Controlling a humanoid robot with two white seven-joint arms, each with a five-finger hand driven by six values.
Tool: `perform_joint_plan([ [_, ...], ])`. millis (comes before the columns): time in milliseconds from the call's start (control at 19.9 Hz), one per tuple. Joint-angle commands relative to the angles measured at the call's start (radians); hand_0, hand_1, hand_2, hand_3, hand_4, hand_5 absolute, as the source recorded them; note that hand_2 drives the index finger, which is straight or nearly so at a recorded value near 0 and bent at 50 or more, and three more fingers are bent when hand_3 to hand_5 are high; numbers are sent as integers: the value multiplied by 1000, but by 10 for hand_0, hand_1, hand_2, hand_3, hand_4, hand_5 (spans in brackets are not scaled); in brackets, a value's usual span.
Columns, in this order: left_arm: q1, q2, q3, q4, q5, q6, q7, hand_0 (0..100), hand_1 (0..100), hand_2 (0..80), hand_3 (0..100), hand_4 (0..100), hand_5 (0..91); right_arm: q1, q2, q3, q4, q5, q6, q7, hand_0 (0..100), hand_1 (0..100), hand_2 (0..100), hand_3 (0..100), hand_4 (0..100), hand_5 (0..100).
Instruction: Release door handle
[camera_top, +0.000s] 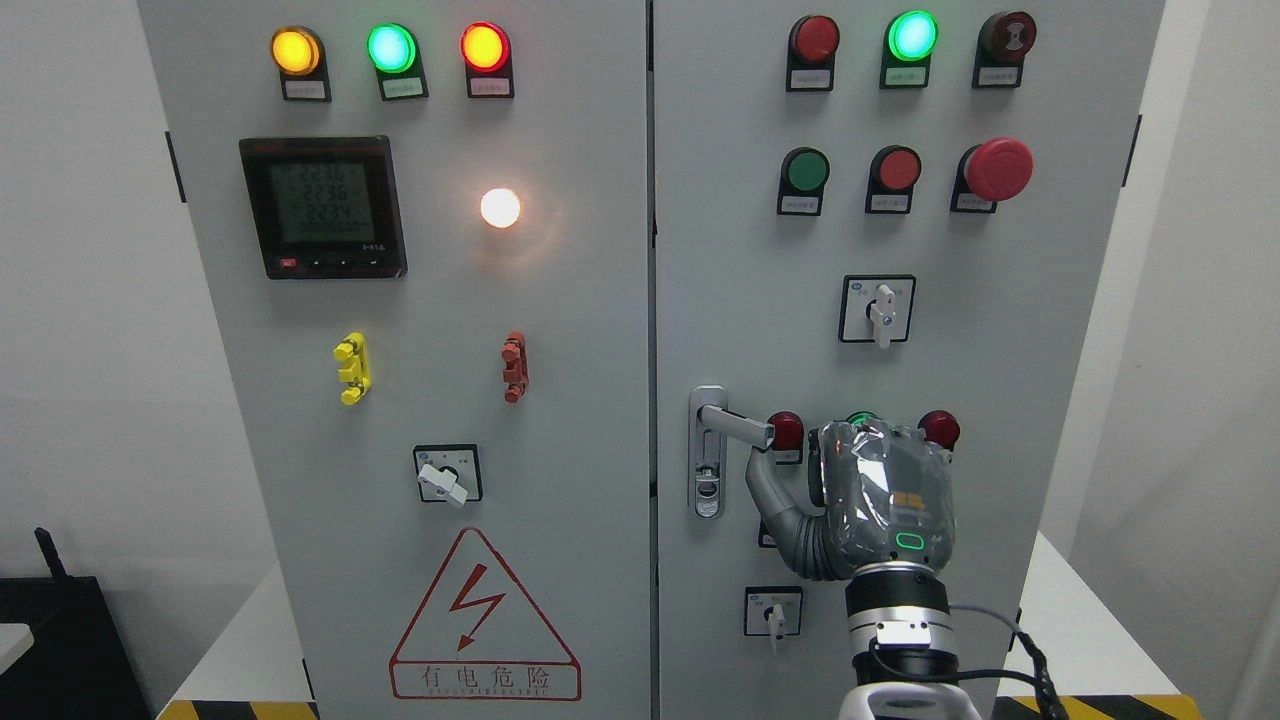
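The silver door handle (735, 423) sits on the left edge of the cabinet's right door (1000, 300), its lever pointing right from a vertical lock plate. My right hand (805, 447) comes up from the bottom edge, its grey back facing the camera, just right of the lever's tip. Its thumb (762, 478) is spread out to the left and reaches up to just under the end of the lever. The other fingers lie behind the palm, clear of the lever. Nothing is held. The left arm does not show.
Both cabinet doors look closed. Around the hand are red round buttons (786, 431), a small rotary switch (773, 612) below and a larger one (878, 310) above. A high-voltage warning triangle (484, 625) marks the left door. White table edges flank the cabinet.
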Motion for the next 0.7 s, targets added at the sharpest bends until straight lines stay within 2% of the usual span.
perform_joint_plan([
  [0, -26, 1, 17, 0, 0, 1, 0, 120, 389, 0, 0, 0, 0, -2, 1, -1, 0, 0, 0, 2, 499, 152, 1000, 1000, 909, 978],
  [251, -25, -1, 17, 0, 0, 1, 0, 120, 389, 0, 0, 0, 0, 12, 3, 4, -3, -3, 0, -2, 499, 154, 1000, 1000, 914, 978],
  [451, -26, -1, 17, 0, 0, 1, 0, 120, 389, 0, 0, 0, 0, 88, -2, 11, -61, -5, -17, -21, 502, 154, 1000, 1000, 905, 976],
  [501, -26, -1, 17, 0, 0, 1, 0, 120, 389, 0, 0, 0, 0, 122, -6, 10, -81, -6, -34, -48, 503, 153, 1000, 1000, 904, 975],
  [602, -26, -1, 17, 0, 0, 1, 0, 120, 389, 0, 0, 0, 0, 197, -28, 2, -130, -6, -100, -132, 520, 146, 967, 1000, 892, 965],
  [652, -25, -1, 17, 0, 0, 1, 0, 120, 389, 0, 0, 0, 0, 225, -34, -6, -153, -8, -132, -169, 527, 143, 930, 1000, 868, 908],
])
